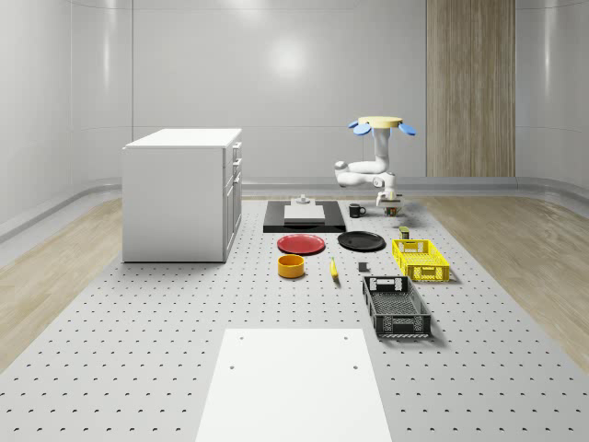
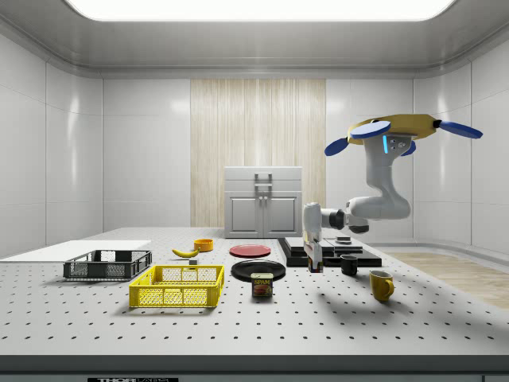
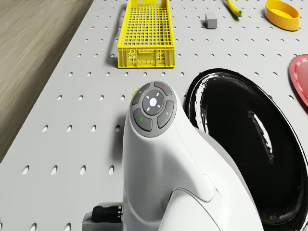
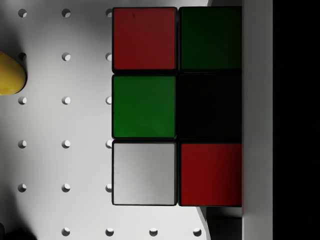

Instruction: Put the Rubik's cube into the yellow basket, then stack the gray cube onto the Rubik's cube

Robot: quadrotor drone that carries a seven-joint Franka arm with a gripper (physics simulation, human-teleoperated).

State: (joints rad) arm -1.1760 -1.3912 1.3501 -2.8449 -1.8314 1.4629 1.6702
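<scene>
1. Pegboard table is seen beneath a hovering drone.
2. Rubik's cube is seen directly under the gripper, beyond the yellow basket; whether it is pinched cannot be told.

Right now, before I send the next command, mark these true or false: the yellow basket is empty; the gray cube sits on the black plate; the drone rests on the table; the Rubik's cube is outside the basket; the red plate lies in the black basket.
1. The yellow basket is empty. True.
2. The gray cube sits on the black plate. False: it sits on the table, between the yellow basket and the banana.
3. The drone rests on the table. False: it hovers above it, with the gripper hanging low.
4. The Rubik's cube is outside the basket. True: the wrist view shows bare table around it.
5. The red plate lies in the black basket. False: it lies on the table beside the black plate.
</scene>
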